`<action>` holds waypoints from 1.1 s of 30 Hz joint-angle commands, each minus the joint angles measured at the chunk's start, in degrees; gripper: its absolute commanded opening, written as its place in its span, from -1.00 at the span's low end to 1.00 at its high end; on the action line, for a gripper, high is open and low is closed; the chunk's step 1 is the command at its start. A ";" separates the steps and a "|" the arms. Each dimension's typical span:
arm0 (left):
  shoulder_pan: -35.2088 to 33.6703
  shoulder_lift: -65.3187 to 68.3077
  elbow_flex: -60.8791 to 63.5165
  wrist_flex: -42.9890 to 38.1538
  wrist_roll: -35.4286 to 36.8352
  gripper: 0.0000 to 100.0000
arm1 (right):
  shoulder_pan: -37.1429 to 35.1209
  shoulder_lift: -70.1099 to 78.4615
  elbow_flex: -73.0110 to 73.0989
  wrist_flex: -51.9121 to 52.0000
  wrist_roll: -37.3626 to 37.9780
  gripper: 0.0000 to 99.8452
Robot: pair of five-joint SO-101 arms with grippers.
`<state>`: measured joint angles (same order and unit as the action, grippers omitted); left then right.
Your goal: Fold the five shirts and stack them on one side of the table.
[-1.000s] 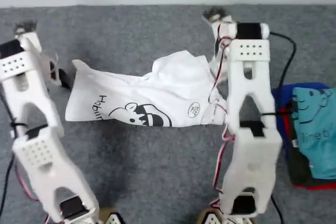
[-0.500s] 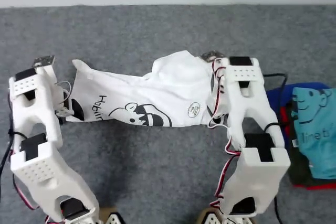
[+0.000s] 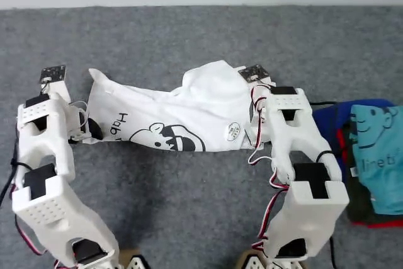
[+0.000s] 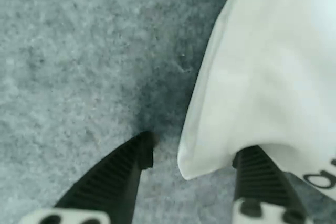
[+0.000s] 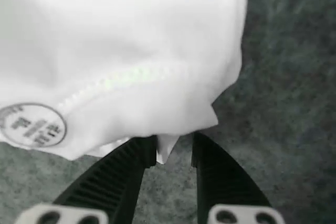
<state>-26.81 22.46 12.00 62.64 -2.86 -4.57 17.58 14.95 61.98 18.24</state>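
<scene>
White shirt (image 3: 182, 114): laid crumpled across the middle of the grey table (image 3: 189, 36), printed side up, bunched higher toward the right arm's end.

Left gripper (image 4: 198, 148): set at the shirt's left edge. The fingers (image 4: 123, 169) are held wide apart. A lower corner of the shirt lies between them, close against one finger and apart from the other, which rests over bare table. The cloth is not pinched.

Right gripper (image 5: 170, 145): set at the shirt's right edge, beside the round label. The fingers (image 5: 134, 163) are held narrow. A small tab of the hem lies in the gap, and a slit of table is seen beside it, so no firm clamp is recorded.

Open room: bare table is seen beyond the shirt up to the far edge, and on the near side between the two arms.

Stack of folded shirts (image 3: 374, 155): placed at the table's right edge, just beside the right arm and apart from the white shirt. A teal printed shirt lies on top, with dark, red and blue layers showing under it.
</scene>
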 commanded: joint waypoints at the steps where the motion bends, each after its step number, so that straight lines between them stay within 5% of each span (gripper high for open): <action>1: -0.09 -1.41 0.13 -2.02 -0.44 -0.67 | -0.57 -2.33 -0.53 -2.51 0.26 -0.92; 9: -0.26 -2.02 -0.13 -1.32 -0.44 -0.98 | 0.13 -3.56 -0.88 -1.27 0.88 -0.98; 24: -0.09 -2.02 -12.53 27.60 -0.62 -0.97 | 4.09 -20.97 -9.23 28.53 4.84 -0.98; 33: 0.00 -1.67 -12.35 32.44 -3.16 -0.97 | 2.95 -21.58 -1.32 24.66 4.31 -0.92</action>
<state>-26.90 22.02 1.36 94.20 -5.41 -1.14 -3.08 11.34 88.62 22.64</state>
